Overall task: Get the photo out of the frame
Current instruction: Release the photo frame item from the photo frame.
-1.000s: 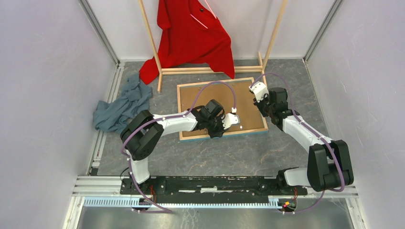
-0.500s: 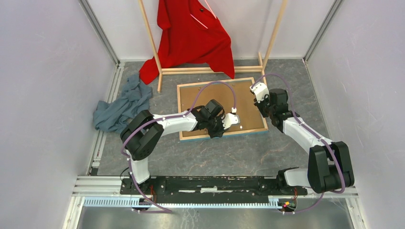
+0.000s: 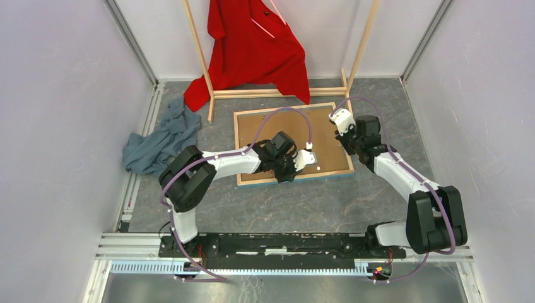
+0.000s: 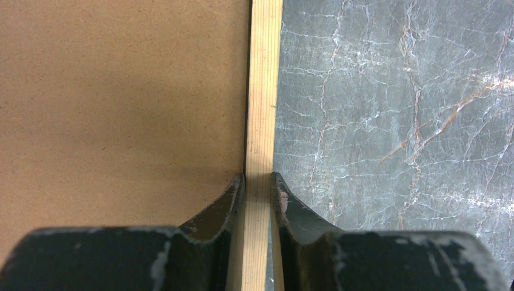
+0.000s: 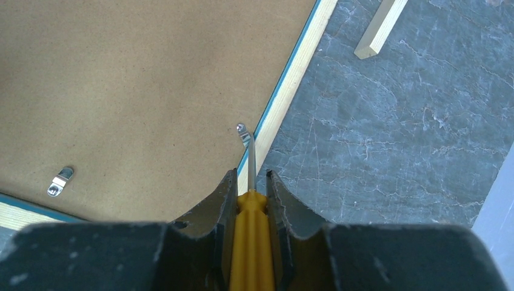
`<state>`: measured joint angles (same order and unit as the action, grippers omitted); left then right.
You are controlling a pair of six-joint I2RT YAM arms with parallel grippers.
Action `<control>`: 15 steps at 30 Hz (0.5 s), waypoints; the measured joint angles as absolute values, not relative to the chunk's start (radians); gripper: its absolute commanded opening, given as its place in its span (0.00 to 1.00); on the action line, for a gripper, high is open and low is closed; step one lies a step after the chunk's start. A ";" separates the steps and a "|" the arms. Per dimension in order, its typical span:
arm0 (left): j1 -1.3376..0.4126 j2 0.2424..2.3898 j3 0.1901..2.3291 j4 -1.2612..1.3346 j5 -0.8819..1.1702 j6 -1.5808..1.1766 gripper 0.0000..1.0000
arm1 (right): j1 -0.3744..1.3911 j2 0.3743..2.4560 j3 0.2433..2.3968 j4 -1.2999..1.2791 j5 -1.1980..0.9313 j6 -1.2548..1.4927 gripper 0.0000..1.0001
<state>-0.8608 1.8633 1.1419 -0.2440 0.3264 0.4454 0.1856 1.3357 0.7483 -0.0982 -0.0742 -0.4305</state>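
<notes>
The frame (image 3: 237, 148) lies face down on the table, with its pale wood back edge and a thin blue line showing. A brown backing board (image 3: 271, 129) fills it, and the photo is hidden beneath. My left gripper (image 3: 291, 173) is shut on the frame's near wood edge (image 4: 262, 91), one finger on the board side and one on the table side (image 4: 257, 177). My right gripper (image 3: 351, 150) is shut on a yellow-handled screwdriver (image 5: 250, 242). The screwdriver's tip rests at a metal clip (image 5: 243, 134) by the frame's right edge (image 5: 297, 73).
A second metal clip (image 5: 60, 180) lies on the backing board near the near edge. A wooden clothes rack (image 3: 277, 93) with a red shirt (image 3: 252, 44) stands just behind the frame. A grey-blue cloth (image 3: 158, 142) lies at the left.
My right gripper has stayed at the frame's right edge. The left gripper and the frame have not moved.
</notes>
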 measured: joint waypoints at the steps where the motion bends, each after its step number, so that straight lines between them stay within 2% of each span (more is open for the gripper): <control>1: -0.861 1.863 1.142 -0.244 0.326 0.446 0.16 | 0.186 1.335 0.750 -0.101 -0.076 -0.433 0.00; 15: -0.861 1.863 1.142 -0.244 0.326 0.445 0.16 | 0.185 1.336 0.751 -0.105 -0.081 -0.444 0.00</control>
<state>-0.8608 1.8633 1.1416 -0.2440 0.3264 0.4454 0.1852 1.3365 0.7513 -0.1055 -0.0811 -0.4438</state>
